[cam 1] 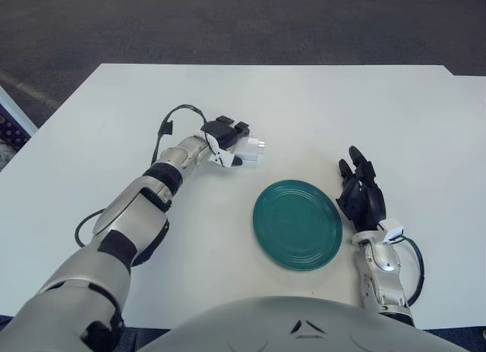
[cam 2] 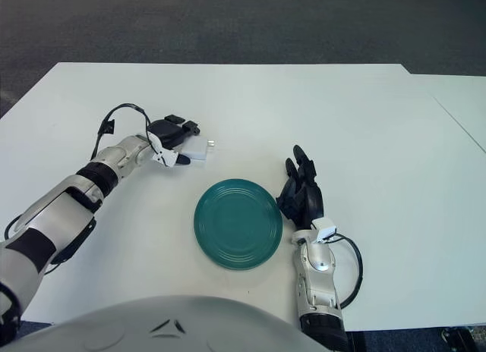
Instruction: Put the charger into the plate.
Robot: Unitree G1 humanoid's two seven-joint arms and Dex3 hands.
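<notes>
White table point(cam 1: 304, 102), seen from above, edged by dark floor point(cam 1: 228, 22) beyond the far side. Lying flat on it near the front edge, a round green plate point(cam 1: 297, 224), nothing inside. Just right of the plate, right hand point(cam 1: 363, 196), palm down, fingers spread. Unclear whether the hand touches the tabletop.

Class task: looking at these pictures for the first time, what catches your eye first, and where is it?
The dark green plate stands out on the white table, near its front edge. Behind it and to the left, the left hand is closing around a white charger, its prongs pointing right. The right hand shows just right of the plate, fingers extended, holding nothing.
</notes>
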